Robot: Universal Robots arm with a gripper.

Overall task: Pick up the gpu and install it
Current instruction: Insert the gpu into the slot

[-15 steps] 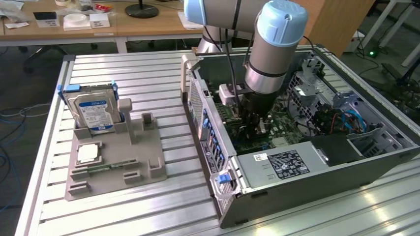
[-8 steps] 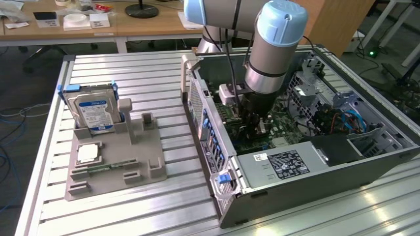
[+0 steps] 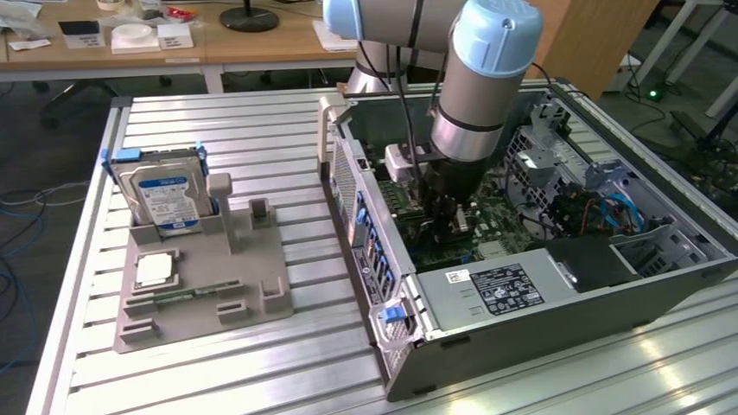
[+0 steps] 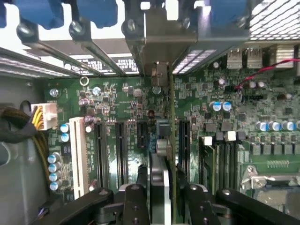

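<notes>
A grey parts stand [image 3: 202, 290] is sitting on a slatted metal table [image 3: 276, 380] at the exterior view's left. A silver hard drive [image 3: 162, 197] with a blue and white label is standing upright in the stand's far corner, and a small green memory stick [image 3: 196, 295] is standing on its long edge in a groove near its front.

To the right of the stand, an open computer case [image 3: 519, 259] is lying on its side, its perforated rear wall rising just beside the stand. The robot arm [image 3: 485, 86] is reaching straight down into the case, close to that wall.

Inside, the green main board [image 4: 117, 103] is crowded: a white slot and several black slots [image 4: 119, 150] are running side by side, yellow cables [image 4: 37, 122] are plugged in at one edge, and memory sticks are standing beyond the card on the other side.

The gpu [image 4: 171, 136] is standing on edge in the board, its metal bracket [image 4: 161, 35] against the rear wall. The gripper [image 4: 161, 197] is straddling the card, its black fingers [image 4: 133, 201] narrowly apart on either side; whether they are pressing on it cannot be told.
</notes>
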